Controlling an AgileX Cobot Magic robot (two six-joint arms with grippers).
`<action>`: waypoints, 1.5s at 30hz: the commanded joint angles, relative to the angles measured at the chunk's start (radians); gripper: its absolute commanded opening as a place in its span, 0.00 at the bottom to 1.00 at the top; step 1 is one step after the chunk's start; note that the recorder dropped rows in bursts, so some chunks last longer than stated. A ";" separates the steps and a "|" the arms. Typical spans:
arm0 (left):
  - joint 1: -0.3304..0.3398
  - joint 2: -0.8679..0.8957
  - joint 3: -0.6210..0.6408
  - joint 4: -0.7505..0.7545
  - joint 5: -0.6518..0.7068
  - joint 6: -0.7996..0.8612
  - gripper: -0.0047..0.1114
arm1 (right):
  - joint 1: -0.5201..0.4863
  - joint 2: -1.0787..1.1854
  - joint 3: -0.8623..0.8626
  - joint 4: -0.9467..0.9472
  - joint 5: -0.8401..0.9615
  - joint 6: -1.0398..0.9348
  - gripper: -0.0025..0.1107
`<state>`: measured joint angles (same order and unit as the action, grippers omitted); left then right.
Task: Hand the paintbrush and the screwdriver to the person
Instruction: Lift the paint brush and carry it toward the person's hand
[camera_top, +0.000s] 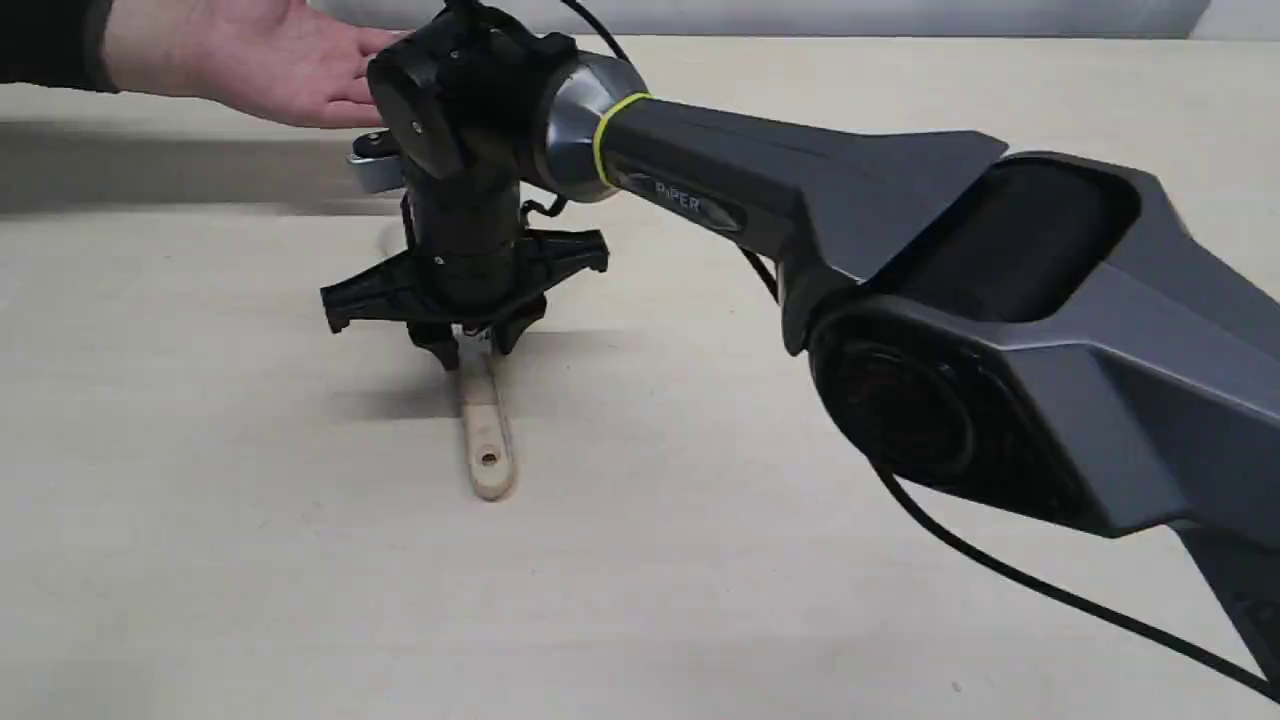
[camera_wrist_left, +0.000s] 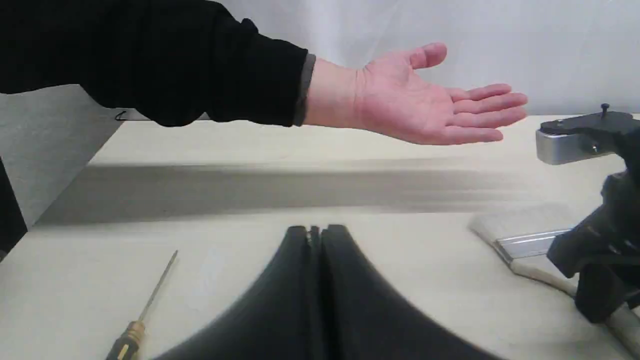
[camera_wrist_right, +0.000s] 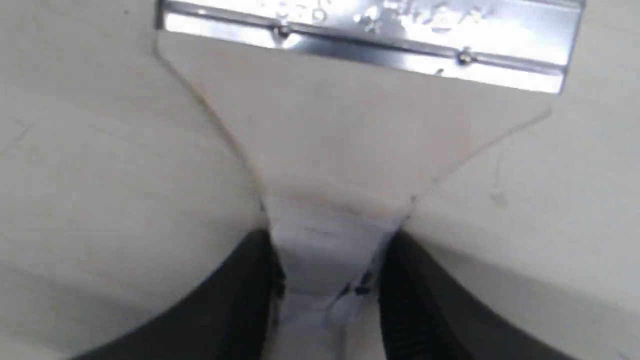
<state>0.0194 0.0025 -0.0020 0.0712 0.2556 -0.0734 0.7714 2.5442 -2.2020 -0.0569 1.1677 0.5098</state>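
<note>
The paintbrush lies flat on the pale table, its handle end with the hole pointing toward the near edge. My right gripper stands straight down over it. In the right wrist view the two black fingers press both sides of the wooden handle just behind the silver ferrule, so my right gripper is shut on the paintbrush. My left gripper is shut and holds nothing. The screwdriver lies on the table beside it. The person's open hand hovers palm up behind the brush.
The long grey right arm spans the table from the right, trailing a black cable. In the left wrist view the paintbrush and the right gripper show at one side. The hand's shadow falls across the table.
</note>
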 joint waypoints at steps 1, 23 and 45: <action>-0.008 -0.002 0.002 -0.002 -0.006 -0.002 0.04 | -0.001 0.024 0.012 -0.026 0.007 -0.044 0.18; -0.008 -0.002 0.002 -0.004 -0.005 -0.002 0.04 | 0.135 -0.107 -0.105 -0.006 0.053 -0.290 0.06; -0.008 -0.002 0.002 -0.002 -0.006 -0.002 0.04 | 0.147 -0.318 -0.147 -0.050 -0.314 -0.376 0.06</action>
<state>0.0194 0.0025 -0.0020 0.0712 0.2556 -0.0734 0.9222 2.2057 -2.3488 -0.0740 0.9104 0.1477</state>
